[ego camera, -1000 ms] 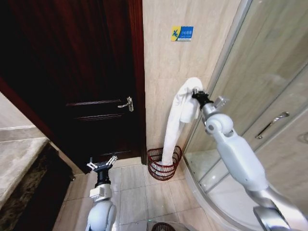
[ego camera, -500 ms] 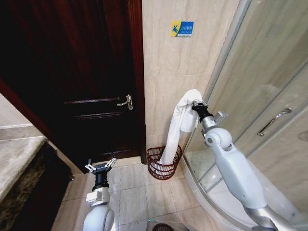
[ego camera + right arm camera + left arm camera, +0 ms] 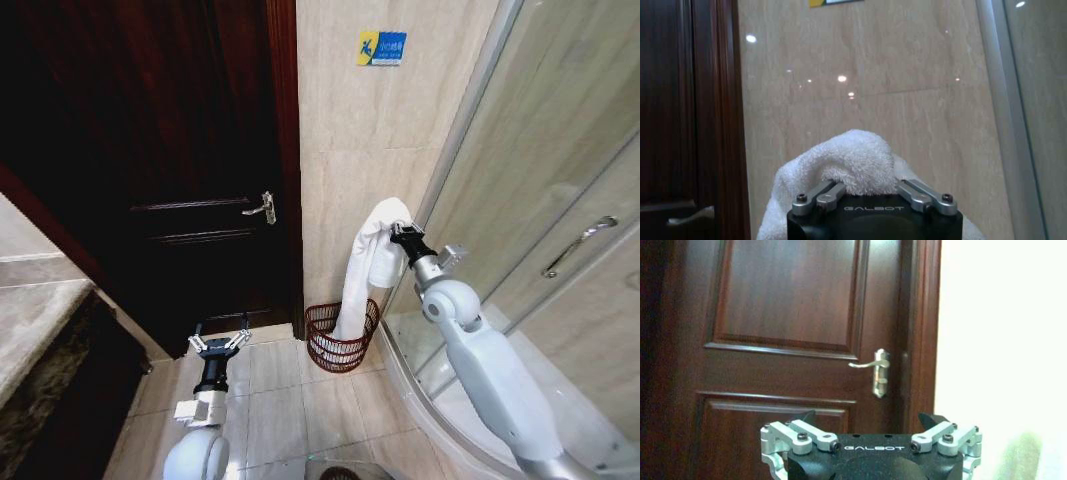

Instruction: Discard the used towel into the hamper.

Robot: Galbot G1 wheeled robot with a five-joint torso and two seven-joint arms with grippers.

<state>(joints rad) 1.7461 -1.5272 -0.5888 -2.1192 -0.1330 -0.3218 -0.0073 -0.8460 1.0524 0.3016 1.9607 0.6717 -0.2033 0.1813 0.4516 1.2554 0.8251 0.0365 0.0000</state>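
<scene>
**A:** Where is the towel?

**B:** The white towel [image 3: 368, 262] hangs from the right gripper [image 3: 398, 232], which is raised in front of the beige tiled wall [image 3: 350, 130]. Its fingers are clamped on a bunched fold at the top of the cloth. From the wrist camera, that fold [image 3: 850, 157] bulges up between the two metal fingers [image 3: 820, 194].

**A:** And the rest of the cloth?

**B:** It drapes straight down in a long strip. The lower end reaches inside the hamper [image 3: 341, 339].

**A:** Describe the hamper.

**B:** A small round basket of dark red-brown openwork weave, narrower toward the bottom. It stands on the tiled floor [image 3: 280, 400] against the wall, between a dark wooden door [image 3: 150, 160] and the curved glass shower enclosure [image 3: 540, 180].

**A:** What about the other arm?

**B:** The left gripper [image 3: 220, 343] sits lower, in front of the door, well apart from the hamper. Its fingers are spread wide and hold nothing. Its wrist camera faces the door, with the silver door handle [image 3: 873, 367] ahead of it.

**A:** Anything else on the wall?

**B:** A small blue and yellow sign [image 3: 381, 47], high above the towel.
</scene>
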